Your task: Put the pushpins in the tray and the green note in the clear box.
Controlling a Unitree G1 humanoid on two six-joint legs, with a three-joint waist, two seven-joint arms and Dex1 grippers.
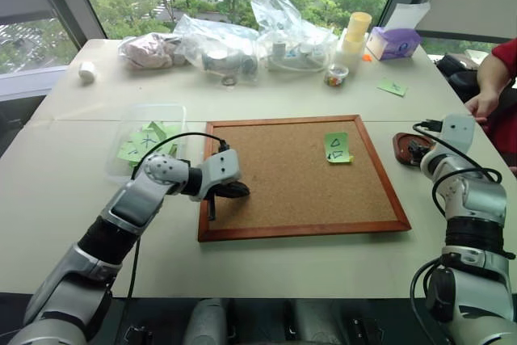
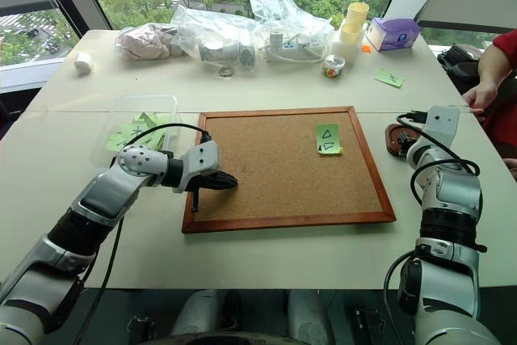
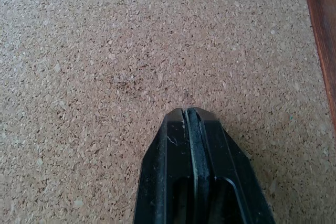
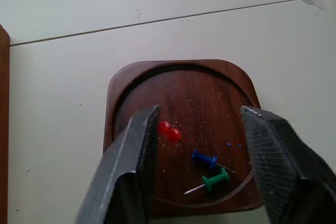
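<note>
The green note (image 1: 337,148) with black triangle outlines lies on the right part of the corkboard (image 1: 299,175). At the left stands the clear box (image 1: 133,123), holding several green notes. The dark red-brown tray (image 4: 210,85) sits on the table just right of the corkboard. A red pushpin (image 4: 169,131) lies in it, next to a blue pin (image 4: 205,159) and a green pin (image 4: 212,180). My right gripper (image 4: 200,111) hangs open just above the tray with nothing between its fingers. My left gripper (image 3: 189,113) is shut and empty, low over the cork near the board's left edge.
Clear plastic bags (image 1: 242,42), stacked cups (image 1: 354,34) and a purple tissue box (image 1: 393,42) line the far side of the table. A small green slip (image 1: 393,86) lies at the far right. A person's hand (image 1: 483,104) rests at the right edge, near my right arm.
</note>
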